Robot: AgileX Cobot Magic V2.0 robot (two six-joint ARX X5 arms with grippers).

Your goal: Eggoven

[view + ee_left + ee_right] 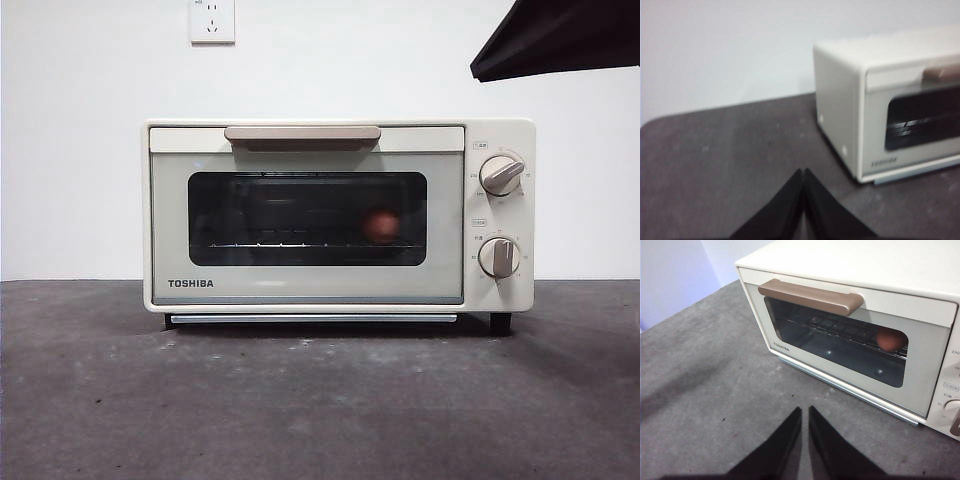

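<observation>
1 cream TOSHIBA toaster oven [338, 215] stands on the grey table [300, 400], door closed, with 2 knobs at right. 1 reddish-brown egg [381, 225] rests on its rack, right of centre. The left gripper [803, 172] and right gripper [804, 411], both closed and empty, hover well above the table.

Front view: even, soft, bright light; sharp focus. Toaster oven [338, 215] casts a narrow dark shadow beneath its base on the bench [300, 410]. Faint pale reflections on the dark glass window [307, 218].
Left wrist view: soft and blurred throughout, oven lettering unreadable, colours washed out.
Right wrist view: clear; small glare spots on the glass; diffuse shadow across the bench.
</observation>
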